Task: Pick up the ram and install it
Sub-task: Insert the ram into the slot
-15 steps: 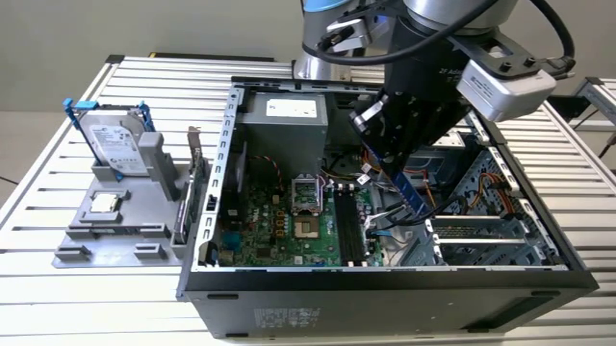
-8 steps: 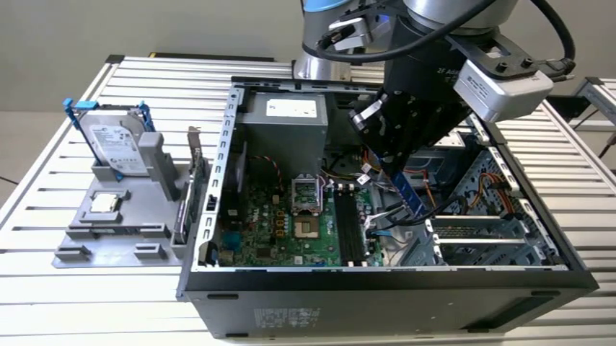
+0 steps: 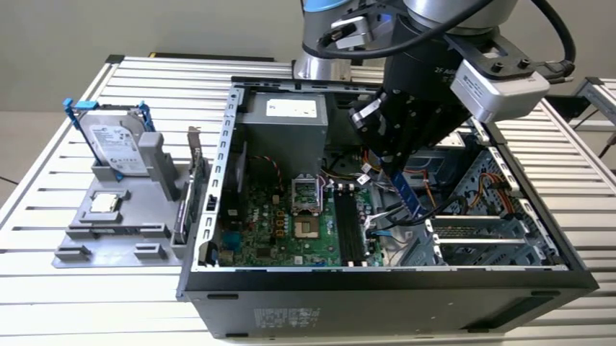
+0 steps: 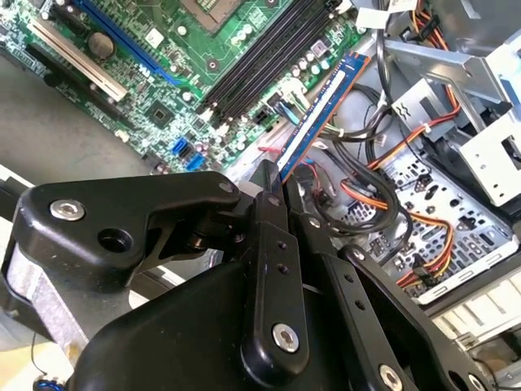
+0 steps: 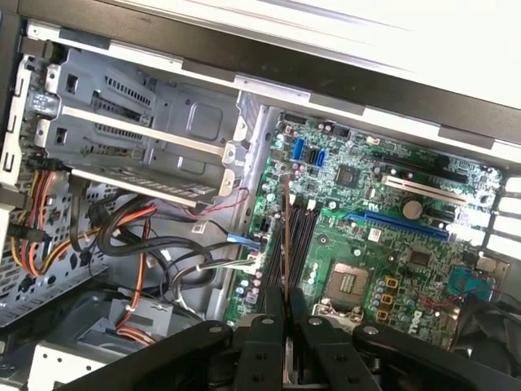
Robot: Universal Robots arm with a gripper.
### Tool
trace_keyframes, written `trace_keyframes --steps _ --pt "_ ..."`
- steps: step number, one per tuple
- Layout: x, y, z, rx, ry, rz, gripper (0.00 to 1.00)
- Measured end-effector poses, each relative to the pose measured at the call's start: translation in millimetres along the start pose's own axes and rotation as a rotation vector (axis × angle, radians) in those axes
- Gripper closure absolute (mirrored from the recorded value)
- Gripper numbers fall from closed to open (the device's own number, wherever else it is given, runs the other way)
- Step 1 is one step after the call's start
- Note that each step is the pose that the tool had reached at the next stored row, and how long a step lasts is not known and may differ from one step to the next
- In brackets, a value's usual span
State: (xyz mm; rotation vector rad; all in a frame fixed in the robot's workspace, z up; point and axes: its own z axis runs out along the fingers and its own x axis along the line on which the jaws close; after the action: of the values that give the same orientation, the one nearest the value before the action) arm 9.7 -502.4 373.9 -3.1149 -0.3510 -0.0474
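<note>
My gripper (image 3: 390, 171) hangs over the open computer case (image 3: 385, 277), shut on the ram (image 3: 408, 198), a long thin stick with a blue face. The stick slants down from the fingers and hangs in the air above the cables, just to the exterior view's right of the black memory slots (image 3: 351, 227). In the second wrist view the ram (image 4: 319, 110) reaches out from the gripper (image 4: 273, 183) beside the slots (image 4: 260, 61). The first wrist view has the ram (image 5: 285, 244) edge-on, rising from the gripper (image 5: 285, 318) close alongside the slots (image 5: 303, 236).
A grey stand (image 3: 106, 234) at the exterior view's left holds a silver hard drive (image 3: 115, 144) with blue rails, a small chip (image 3: 104, 203) and a bracketed card (image 3: 192, 180). Inside the case are the power supply (image 3: 284, 119), the CPU socket (image 3: 306, 229), orange cables (image 4: 391, 204) and a drive cage (image 5: 138, 138).
</note>
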Motion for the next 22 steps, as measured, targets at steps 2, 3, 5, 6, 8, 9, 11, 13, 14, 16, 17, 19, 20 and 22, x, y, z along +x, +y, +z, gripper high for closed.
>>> trace_keyframes --steps 2,3,5,6,8,9,11,13,14,16,17,19,20,22 --pt "0.0 0.0 0.0 -0.0003 0.0000 0.011 1.00" --pt "0.0 0.0 0.0 -0.0005 0.0000 0.016 1.00" --pt "0.0 0.0 0.0 -0.0008 0.0001 0.026 1.00" --pt "0.0 0.0 0.0 -0.0009 0.0001 0.031 1.00" --pt "0.0 0.0 0.0 -0.0012 0.0001 0.041 1.00" --pt "0.0 0.0 0.0 -0.0014 0.0001 0.046 1.00" --pt "0.0 0.0 0.0 -0.0017 0.0002 0.056 1.00" --pt "0.0 0.0 0.0 -0.0020 0.0002 0.066 1.00" --pt "0.0 0.0 0.0 -0.0021 0.0002 0.070 1.00" --pt "0.0 0.0 0.0 -0.0024 0.0003 0.080 1.00" --pt "0.0 0.0 0.0 -0.0026 0.0003 0.085 1.00" --pt "0.0 0.0 0.0 -0.0029 0.0003 0.094 1.00" --pt "0.0 0.0 0.0 -0.0030 0.0003 0.099 1.00" --pt "0.0 0.0 0.0 -0.0033 0.0004 0.108 1.00"
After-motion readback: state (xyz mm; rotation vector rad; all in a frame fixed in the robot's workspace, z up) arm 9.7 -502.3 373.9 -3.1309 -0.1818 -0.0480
